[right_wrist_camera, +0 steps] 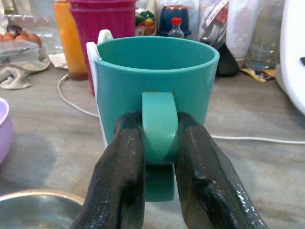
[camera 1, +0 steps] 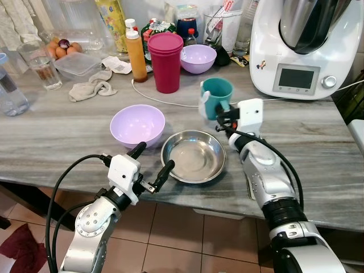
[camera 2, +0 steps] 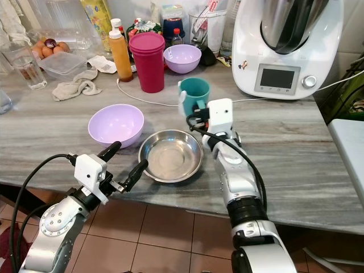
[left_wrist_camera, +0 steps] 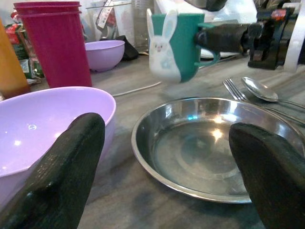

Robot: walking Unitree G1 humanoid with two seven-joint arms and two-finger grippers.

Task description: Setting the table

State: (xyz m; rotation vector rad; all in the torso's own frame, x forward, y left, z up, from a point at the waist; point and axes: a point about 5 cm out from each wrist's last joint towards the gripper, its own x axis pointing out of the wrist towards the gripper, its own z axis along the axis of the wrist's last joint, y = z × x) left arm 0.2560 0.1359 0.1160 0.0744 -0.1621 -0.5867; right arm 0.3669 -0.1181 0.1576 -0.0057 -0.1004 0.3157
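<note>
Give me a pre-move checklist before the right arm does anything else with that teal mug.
1. Grip: right gripper has both fingers clamped on the handle of the teal plastic mug with the white bunny: ok.
2. Mug upright: rim looks level in the right wrist view: ok.
3. Mug contents: inside not visible: cannot tell.
4. Mug off the grey wood-grain table: appears lifted in the left wrist view: ok.
5. Nearby items: round steel dish lies just in front of the mug; fork and spoon beside the dish: watch these.
6. Left gripper open, hovering at the near rims of the steel dish and the lilac plastic bowl: ok.
</note>
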